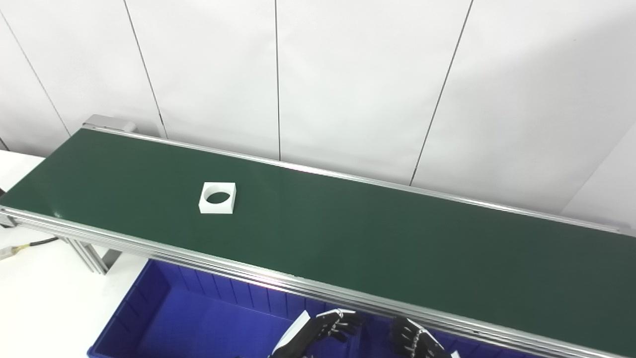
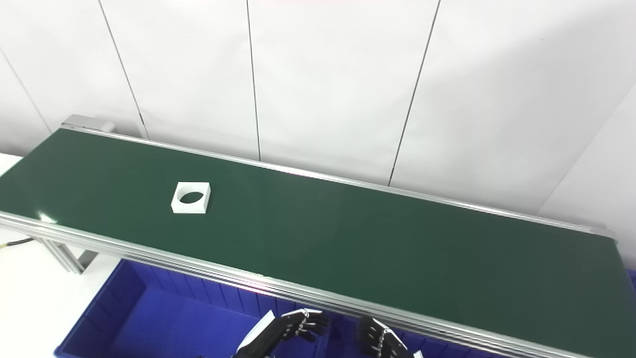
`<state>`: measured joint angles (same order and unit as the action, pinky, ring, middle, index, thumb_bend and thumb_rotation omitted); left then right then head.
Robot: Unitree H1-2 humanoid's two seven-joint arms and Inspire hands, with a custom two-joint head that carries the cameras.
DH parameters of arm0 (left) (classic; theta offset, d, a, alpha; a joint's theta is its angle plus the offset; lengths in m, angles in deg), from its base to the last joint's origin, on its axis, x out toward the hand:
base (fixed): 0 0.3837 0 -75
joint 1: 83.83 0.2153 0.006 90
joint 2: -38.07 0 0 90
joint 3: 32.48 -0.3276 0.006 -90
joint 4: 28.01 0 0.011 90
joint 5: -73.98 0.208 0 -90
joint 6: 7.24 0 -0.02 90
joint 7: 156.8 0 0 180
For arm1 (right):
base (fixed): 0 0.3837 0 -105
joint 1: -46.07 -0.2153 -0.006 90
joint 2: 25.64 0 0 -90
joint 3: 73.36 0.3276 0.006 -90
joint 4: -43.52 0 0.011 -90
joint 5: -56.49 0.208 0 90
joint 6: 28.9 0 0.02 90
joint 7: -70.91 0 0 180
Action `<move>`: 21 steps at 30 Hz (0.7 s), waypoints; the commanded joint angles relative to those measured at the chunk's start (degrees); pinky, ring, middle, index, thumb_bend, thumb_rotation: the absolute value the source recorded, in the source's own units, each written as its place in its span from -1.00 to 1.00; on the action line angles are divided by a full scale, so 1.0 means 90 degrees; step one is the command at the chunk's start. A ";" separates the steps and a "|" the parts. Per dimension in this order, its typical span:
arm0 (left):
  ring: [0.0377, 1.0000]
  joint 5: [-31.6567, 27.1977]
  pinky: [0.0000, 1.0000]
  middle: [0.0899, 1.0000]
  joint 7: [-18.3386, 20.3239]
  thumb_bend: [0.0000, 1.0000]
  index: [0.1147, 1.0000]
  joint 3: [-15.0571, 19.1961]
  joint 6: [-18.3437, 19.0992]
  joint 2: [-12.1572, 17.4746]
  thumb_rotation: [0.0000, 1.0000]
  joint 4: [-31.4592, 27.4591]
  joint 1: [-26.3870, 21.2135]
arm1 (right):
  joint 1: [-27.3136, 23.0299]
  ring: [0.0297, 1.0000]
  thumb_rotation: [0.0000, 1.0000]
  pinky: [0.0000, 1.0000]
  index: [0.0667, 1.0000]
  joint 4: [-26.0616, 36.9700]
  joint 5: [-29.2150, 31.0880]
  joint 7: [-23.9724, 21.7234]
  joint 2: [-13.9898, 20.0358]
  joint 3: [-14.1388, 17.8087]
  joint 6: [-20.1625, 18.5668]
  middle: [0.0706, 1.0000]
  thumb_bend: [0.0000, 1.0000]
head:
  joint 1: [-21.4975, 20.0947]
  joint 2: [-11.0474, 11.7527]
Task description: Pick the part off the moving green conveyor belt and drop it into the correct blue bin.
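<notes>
Hands low at the bottom edge of the frame: left hand point(image 1: 325, 325) has its fingers curled loosely and holds nothing, right hand point(image 1: 412, 339) beside it, fingers bent, also holding nothing, partly cut off. Both hover over the blue bin point(image 1: 149, 298) below the conveyor's aluminium rail point(image 1: 198, 258). Up on the green conveyor belt point(image 1: 372, 233), left of centre, the white square part with a round hole point(image 1: 217, 198) lies flat, well apart from both hands.
</notes>
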<state>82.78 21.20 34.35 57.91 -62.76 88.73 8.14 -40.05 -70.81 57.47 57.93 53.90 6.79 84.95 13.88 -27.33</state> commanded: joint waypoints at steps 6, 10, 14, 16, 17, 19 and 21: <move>0.49 -0.0131 0.39 0.52 -0.0158 0.66 0.46 -0.0070 -0.0229 0.0099 -0.85 -0.0590 -0.0162 | -0.0279 0.57 -0.83 0.47 0.59 -0.0098 0.0046 -0.0144 -0.0075 0.0086 0.0341 0.57 0.73 | 0.0311 0.0080; 0.46 -0.0078 0.38 0.49 -0.0018 0.69 0.45 -0.0057 -0.0229 0.0203 -0.77 -0.1596 -0.0141 | -0.0381 0.59 -0.80 0.48 0.61 -0.0248 0.0103 -0.0249 -0.0125 0.0152 0.0342 0.58 0.70 | 0.0530 0.0137; 0.48 0.0018 0.37 0.49 0.0197 0.71 0.44 0.0019 -0.0221 0.0205 -0.72 -0.2345 -0.0180 | -0.0417 0.59 -0.84 0.49 0.62 -0.0293 0.0141 -0.0336 -0.0191 0.0240 0.0342 0.59 0.68 | 0.0592 0.0127; 0.48 0.0231 0.35 0.51 0.0330 0.72 0.46 0.0071 -0.0193 0.0261 -0.72 -0.2685 -0.0259 | -0.0416 0.62 -0.84 0.52 0.63 -0.0292 0.0159 -0.0384 -0.0214 0.0283 0.0342 0.59 0.66 | 0.0540 0.0115; 0.48 0.0517 0.33 0.53 0.0378 0.71 0.49 0.0123 -0.0102 0.0315 -0.68 -0.2939 -0.0341 | -0.0409 0.63 -0.84 0.53 0.63 -0.0288 0.0189 -0.0431 -0.0222 0.0315 0.0342 0.59 0.65 | 0.0525 0.0112; 0.47 0.0975 0.31 0.54 0.0440 0.70 0.52 0.0260 0.0035 0.0382 -0.65 -0.3337 -0.0527 | -0.0406 0.63 -0.83 0.54 0.63 -0.0299 0.0222 -0.0497 -0.0232 0.0376 0.0342 0.60 0.64 | 0.0539 0.0109; 0.45 0.1329 0.26 0.53 0.0496 0.71 0.52 0.0420 0.0172 0.0429 -0.67 -0.3619 -0.0766 | -0.0412 0.63 -0.83 0.53 0.63 -0.0320 0.0234 -0.0539 -0.0244 0.0440 0.0342 0.60 0.65 | 0.0587 0.0121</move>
<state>92.69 25.59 37.07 59.36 -59.25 58.85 4.67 -42.89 -74.49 58.69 53.95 52.22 10.23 84.98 19.07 -26.19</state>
